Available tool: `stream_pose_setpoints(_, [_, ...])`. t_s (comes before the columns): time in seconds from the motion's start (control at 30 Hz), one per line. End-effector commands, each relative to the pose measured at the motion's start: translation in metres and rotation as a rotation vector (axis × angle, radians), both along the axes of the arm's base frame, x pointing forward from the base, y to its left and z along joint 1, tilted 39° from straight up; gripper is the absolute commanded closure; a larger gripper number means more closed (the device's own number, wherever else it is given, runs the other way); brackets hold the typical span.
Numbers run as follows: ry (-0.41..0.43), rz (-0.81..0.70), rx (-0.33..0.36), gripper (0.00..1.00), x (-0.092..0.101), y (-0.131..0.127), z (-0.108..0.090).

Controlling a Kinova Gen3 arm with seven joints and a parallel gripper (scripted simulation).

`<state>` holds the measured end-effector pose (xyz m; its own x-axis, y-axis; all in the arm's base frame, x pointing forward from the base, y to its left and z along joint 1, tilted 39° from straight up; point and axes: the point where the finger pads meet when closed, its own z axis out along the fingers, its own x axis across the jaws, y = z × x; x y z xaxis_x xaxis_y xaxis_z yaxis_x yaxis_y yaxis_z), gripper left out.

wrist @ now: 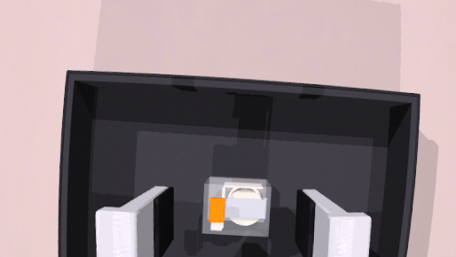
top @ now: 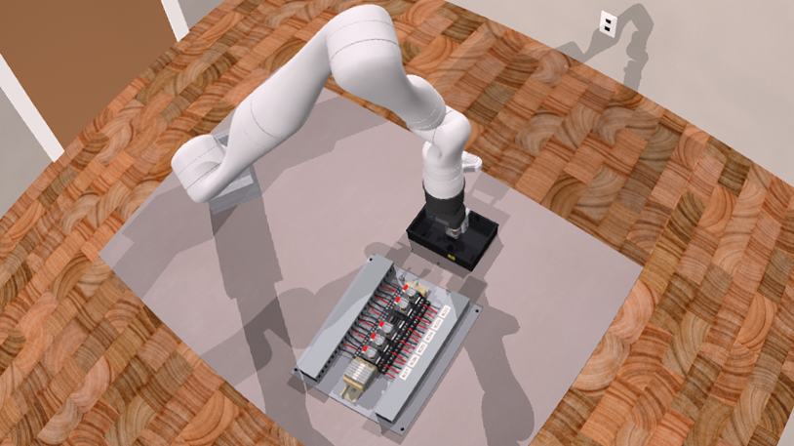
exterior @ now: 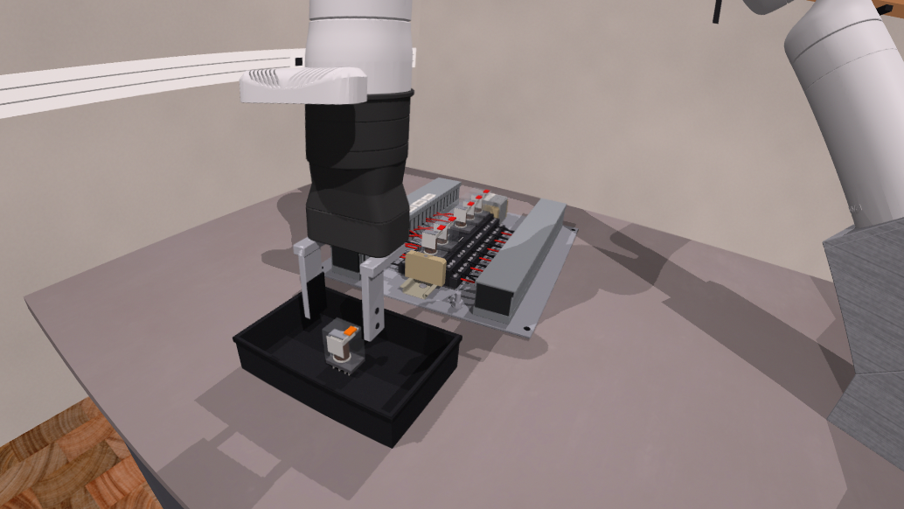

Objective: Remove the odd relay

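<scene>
Relay (exterior: 342,347) looks light, stiff, slick-cased; best held by its flat sides. My gripper (exterior: 340,328) hangs wide open, empty, above tray (exterior: 413,404).

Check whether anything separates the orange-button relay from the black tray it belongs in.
Nothing visible does: the orange-button relay already stands upright on the black tray's floor, free between the open pincer's fingers.
</scene>
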<state>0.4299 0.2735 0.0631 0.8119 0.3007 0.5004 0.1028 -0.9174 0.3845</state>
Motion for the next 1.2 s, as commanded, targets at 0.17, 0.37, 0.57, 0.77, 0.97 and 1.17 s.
stream_pose_setpoints(0.17, [0.0, 0.001, 0.001, 0.02, -0.0013, 0.0013, 0.0019])
stream_pose_setpoints(0.37, [0.0, 0.001, 0.001, 0.02, -0.002, 0.0016, 0.0028])
stream_pose_setpoints(0.57, [0.0, 0.001, 0.001, 0.02, -0.0023, 0.0017, 0.0033])
stream_pose_setpoints(0.77, [0.0, 0.001, 0.001, 0.02, -0.0027, 0.0019, 0.0037])
stream_pose_setpoints(0.97, [0.0, 0.001, 0.001, 0.02, -0.0028, 0.002, 0.0039])
stream_pose_setpoints(1.17, [0.0, 0.001, 0.001, 0.02, -0.0028, 0.002, 0.004])
